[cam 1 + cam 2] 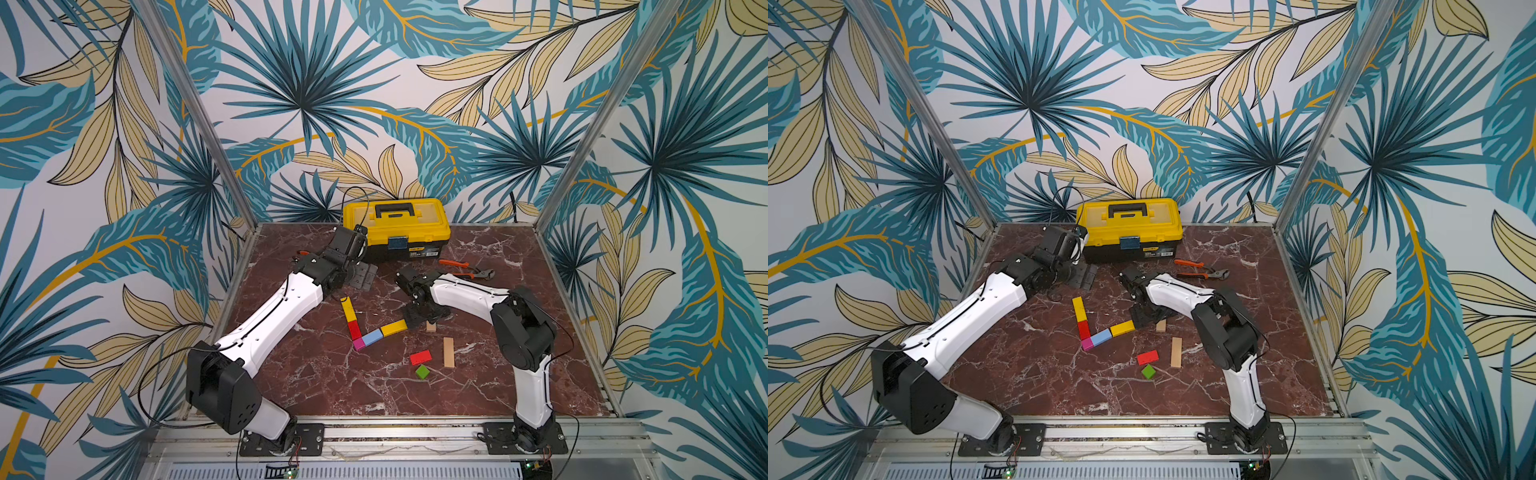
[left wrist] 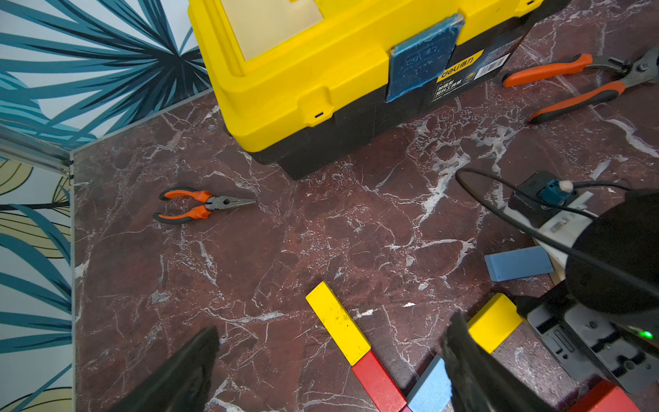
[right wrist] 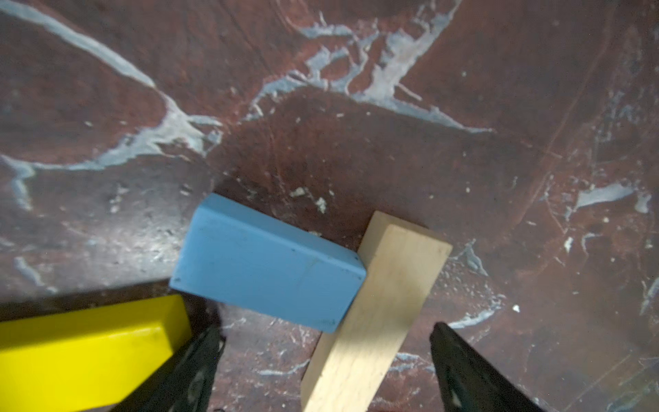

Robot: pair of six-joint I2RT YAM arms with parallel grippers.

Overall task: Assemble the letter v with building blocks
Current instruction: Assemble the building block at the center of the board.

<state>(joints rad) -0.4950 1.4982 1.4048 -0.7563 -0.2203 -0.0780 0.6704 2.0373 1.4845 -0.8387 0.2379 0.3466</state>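
Nearest on the desk [image 1: 519, 374] lie the spare pieces: a green cube [image 1: 422, 371], a loose red block [image 1: 420, 357] just beyond it, and a tan bar [image 1: 448, 352] to their right, all apart from the letter. Left of them the V is partly laid. A magenta cube [image 1: 358, 344] forms the point. A red block [image 1: 354, 329] and a yellow bar [image 1: 348, 309] run away from it as the left stroke. A light-blue block [image 1: 372, 337] and a second yellow bar [image 1: 394, 328] run off to the right as the other stroke, each piece touching the next

The right gripper [image 1: 420, 319] hangs low at the far right end of that second yellow bar. Its wrist view shows its fingers [image 3: 463, 371] apart and clamped on nothing. Below them a second light-blue block [image 3: 267, 264] touches the side of another tan bar [image 3: 378, 310], whose end lies between the fingers. The yellow bar's end is just beside one finger. The step in hand looks like fetching the next piece to lengthen the right stroke, though I cannot tell whether the blue block or the tan bar is meant. The next move calls for centring over one piece alone, coming down, and closing across its narrow sides without nudging its neighbour or the yellow bar

Farther off, the left gripper [image 1: 363, 277] waits empty with fingers wide apart, between the letter and the yellow toolbox [image 1: 397, 226]; orange-handled pliers [image 1: 465, 268] lie to the right of it
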